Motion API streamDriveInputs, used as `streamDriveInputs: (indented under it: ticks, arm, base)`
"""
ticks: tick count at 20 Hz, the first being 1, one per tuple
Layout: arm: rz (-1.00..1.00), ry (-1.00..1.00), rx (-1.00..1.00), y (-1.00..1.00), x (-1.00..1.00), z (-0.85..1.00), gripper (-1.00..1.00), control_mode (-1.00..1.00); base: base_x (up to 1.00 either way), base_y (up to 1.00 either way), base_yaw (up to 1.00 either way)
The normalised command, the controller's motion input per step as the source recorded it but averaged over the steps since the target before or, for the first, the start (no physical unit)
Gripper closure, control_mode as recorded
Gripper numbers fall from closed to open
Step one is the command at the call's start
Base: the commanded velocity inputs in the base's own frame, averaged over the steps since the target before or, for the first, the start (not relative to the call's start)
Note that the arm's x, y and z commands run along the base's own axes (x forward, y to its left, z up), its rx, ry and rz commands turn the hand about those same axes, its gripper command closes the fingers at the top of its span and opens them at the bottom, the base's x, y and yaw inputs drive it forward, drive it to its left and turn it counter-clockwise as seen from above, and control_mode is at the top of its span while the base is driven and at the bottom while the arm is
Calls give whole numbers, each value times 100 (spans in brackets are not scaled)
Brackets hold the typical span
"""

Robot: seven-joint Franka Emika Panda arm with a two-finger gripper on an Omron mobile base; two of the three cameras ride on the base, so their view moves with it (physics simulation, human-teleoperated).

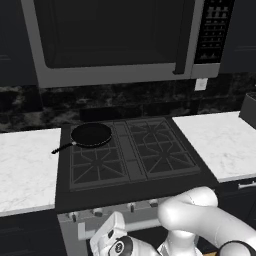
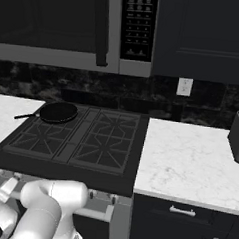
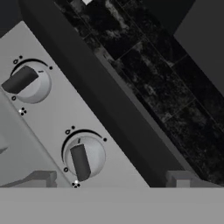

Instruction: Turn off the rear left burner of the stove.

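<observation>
Stove point(image 1: 127, 150) fills my left base view, its rear left burner point(image 1: 92, 137) carrying a black pan point(image 1: 91, 134), well above and beyond my tool. From the right base view, that burner point(image 2: 54, 115) sits at the cooktop's far left, marble desk point(image 2: 189, 161) alongside. Through the hand view, my tool point(image 3: 113, 181) stands released, fingertips point(image 3: 37, 178) wide apart, one knob point(image 3: 83, 158) just ahead between them, another knob point(image 3: 26, 81) farther ahead.

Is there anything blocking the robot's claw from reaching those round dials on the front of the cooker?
Nothing visible does. In the hand view the open gripper faces the stove front, with the nearer knob just ahead of its fingertips and another knob farther along the bare panel.
</observation>
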Motion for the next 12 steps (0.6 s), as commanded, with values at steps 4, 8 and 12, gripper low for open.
streamDriveInputs:
  ticks: [4,8,12]
  arm:
    - [0,-1,0,2,2,-5,-100,-100]
    - [0,0,0,0,20,-10,-100,-100]
    - [0,0,1,7,25,-9,-100,-100]
  base:
    - [0,0,0]
    - [0,0,0]
    - [0,0,0]
